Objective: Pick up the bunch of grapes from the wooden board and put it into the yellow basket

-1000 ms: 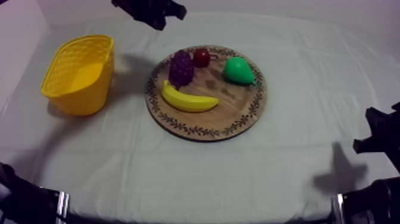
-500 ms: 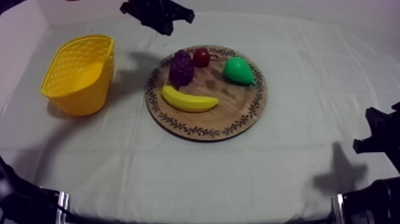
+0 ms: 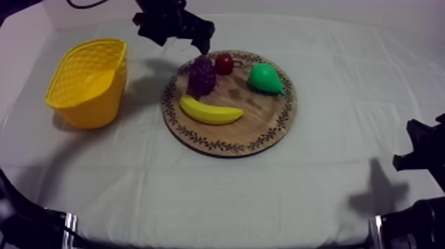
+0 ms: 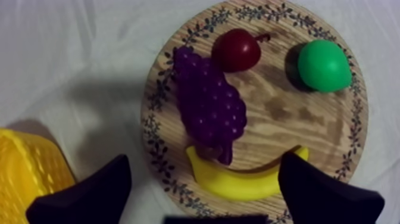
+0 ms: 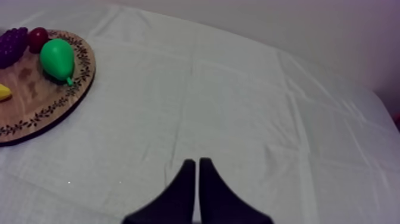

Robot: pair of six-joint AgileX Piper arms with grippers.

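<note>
Wooden board (image 3: 265, 126) holds bunch of grapes (image 3: 200, 76), beneath spread left gripper (image 4: 205, 164).

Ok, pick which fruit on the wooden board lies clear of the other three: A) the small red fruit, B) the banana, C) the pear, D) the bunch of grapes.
C: the pear sits alone near the rim of the wooden board, while the bunch of grapes lies right beside the small red fruit with its tip on the banana.
</note>
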